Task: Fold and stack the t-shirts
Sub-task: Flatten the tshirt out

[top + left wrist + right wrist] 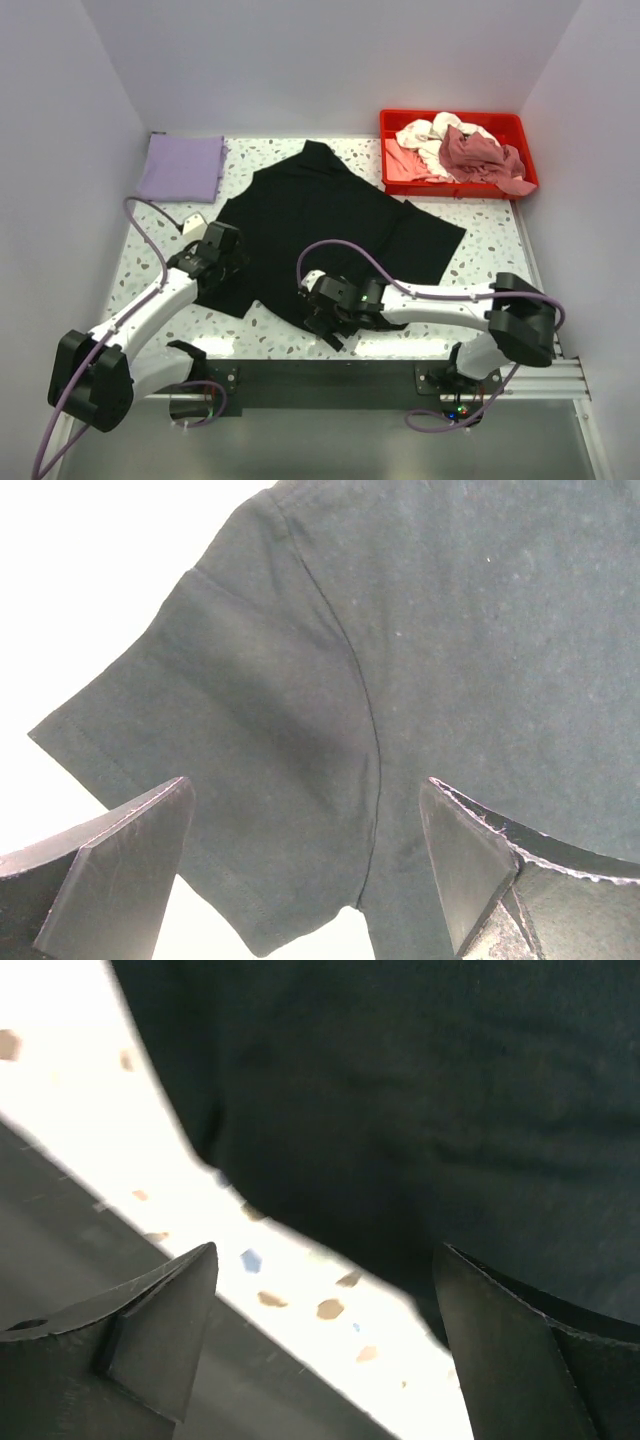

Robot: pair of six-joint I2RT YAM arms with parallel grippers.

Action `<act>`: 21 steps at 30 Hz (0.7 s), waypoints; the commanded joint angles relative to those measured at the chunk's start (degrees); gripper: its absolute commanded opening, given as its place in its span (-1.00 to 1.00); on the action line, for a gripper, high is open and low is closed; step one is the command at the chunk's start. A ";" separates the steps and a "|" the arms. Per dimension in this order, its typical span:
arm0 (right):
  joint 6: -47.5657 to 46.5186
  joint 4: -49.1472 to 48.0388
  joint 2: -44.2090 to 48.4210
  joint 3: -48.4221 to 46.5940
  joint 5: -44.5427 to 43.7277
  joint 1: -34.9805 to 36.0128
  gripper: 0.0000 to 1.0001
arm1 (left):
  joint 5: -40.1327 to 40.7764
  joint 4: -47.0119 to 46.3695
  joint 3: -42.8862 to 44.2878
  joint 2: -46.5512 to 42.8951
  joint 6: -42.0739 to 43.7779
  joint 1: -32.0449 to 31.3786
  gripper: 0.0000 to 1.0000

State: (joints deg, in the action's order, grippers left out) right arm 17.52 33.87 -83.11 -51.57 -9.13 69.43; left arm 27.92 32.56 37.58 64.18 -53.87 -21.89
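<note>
Hovering with the left gripper [305,810] spread wide and empty, right over the sleeve [210,750] of the black shirt [330,225], which lies flat in the middle of the table [490,222]. Same story with the right gripper [325,1260]: gaping, holding nothing, poised at the near edge [300,1200], cloth ahead and slanting across between the jaws. Probably calls for a pinch straight down, each arm nearest its own side.

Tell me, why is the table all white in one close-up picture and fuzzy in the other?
Left wrist view: glare washes the table to blank white, while the black t-shirt stays sharp, seams showing. Right wrist view: everything is soft and blurred, table specks smeared. Top view: evenly lit, speckles clear.
</note>
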 commanded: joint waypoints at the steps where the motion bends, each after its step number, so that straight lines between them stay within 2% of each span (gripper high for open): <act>1: -7.75 -1.17 -4.16 -3.01 -5.37 0.01 0.82 | 2.75 2.15 -0.84 -2.13 -2.38 0.80 1.00; 5: -10.13 -3.71 -6.71 -4.24 -5.90 -0.08 0.63 | 2.75 3.22 -2.51 -3.45 -4.23 0.88 1.00; 7: -10.92 -3.90 -7.50 -4.15 -6.60 -0.08 0.38 | 2.93 3.39 -3.13 -4.06 -4.67 0.88 1.00; 8: -11.10 -3.98 -7.85 -3.80 -7.30 0.00 0.20 | 3.10 3.48 -3.30 -4.50 -4.76 0.97 1.00; 9: -11.19 -4.59 -8.12 -3.45 -9.05 -0.08 -0.11 | 3.19 3.74 -3.39 -4.68 -5.02 0.97 1.00; 11: -11.63 -6.52 -7.94 -2.66 -9.77 -0.17 -0.37 | 3.54 4.09 -3.66 -5.56 -5.11 0.97 1.00; 12: -12.06 -6.53 -7.51 -2.74 -10.73 -0.17 -0.57 | 3.63 4.09 -3.66 -5.82 -5.02 0.97 1.00; 13: -12.33 -6.62 -7.24 -2.92 -11.35 -0.26 -0.89 | 3.80 4.36 -3.66 -6.35 -5.02 0.97 1.00; 14: -12.42 -6.53 -6.81 -3.36 -12.05 -0.26 -1.00 | 3.81 4.36 -3.66 -6.61 -5.02 0.97 1.00; 21: -19.17 0.75 -4.78 -10.65 -12.85 -2.01 -1.00 | 3.63 5.06 -3.04 -7.41 -4.93 0.97 1.00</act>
State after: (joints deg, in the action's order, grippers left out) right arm 3.29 32.27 -90.74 -56.75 -19.07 68.55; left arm 29.43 36.73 33.93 57.56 -57.91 -21.39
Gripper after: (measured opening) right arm 0.019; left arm 0.997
